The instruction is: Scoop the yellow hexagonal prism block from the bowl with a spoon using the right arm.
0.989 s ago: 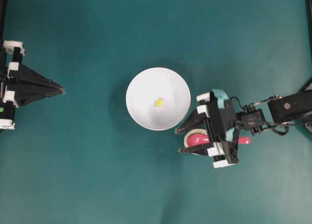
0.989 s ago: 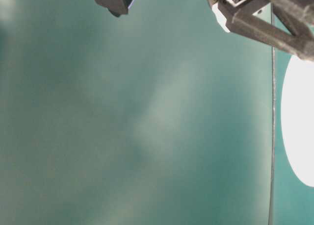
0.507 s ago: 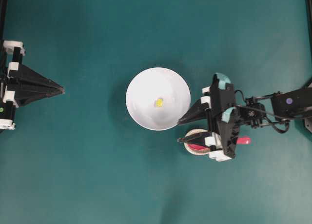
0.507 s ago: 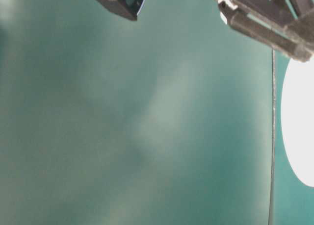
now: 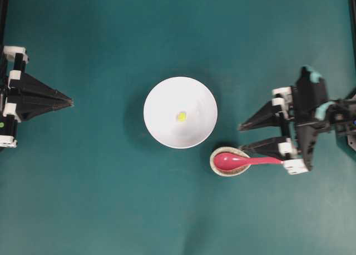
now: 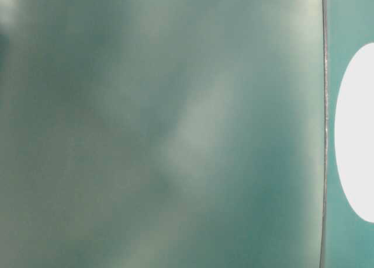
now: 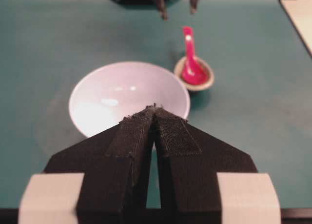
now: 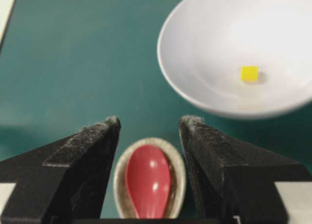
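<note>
The white bowl (image 5: 167, 99) sits mid-table with the tiny yellow hexagonal prism block (image 5: 181, 116) lying in it. Just right of its lower edge, the pink-red spoon (image 5: 239, 161) lies with its scoop in a speckled rest (image 5: 214, 165) and its handle pointing right. My right gripper (image 5: 241, 138) stands open over the handle end, holding nothing. From the right wrist, the spoon (image 8: 147, 180) shows low between the spread fingers of the right gripper (image 8: 150, 121), with the bowl (image 8: 209, 38) and block (image 8: 249, 73) beyond. My left gripper (image 5: 71, 103) rests shut at far left.
The left wrist view looks past the shut left gripper (image 7: 155, 108) to the bowl (image 7: 112, 97), the spoon (image 7: 191, 63) and the right arm's fingertips (image 7: 161, 9) at the far side. The table-level view is a blur with only the bowl's white edge (image 6: 356, 134).
My right gripper has drawn back to the right, away from above the rest, uncovering the whole spoon. It stays open. The left arm, bowl and block have not moved.
</note>
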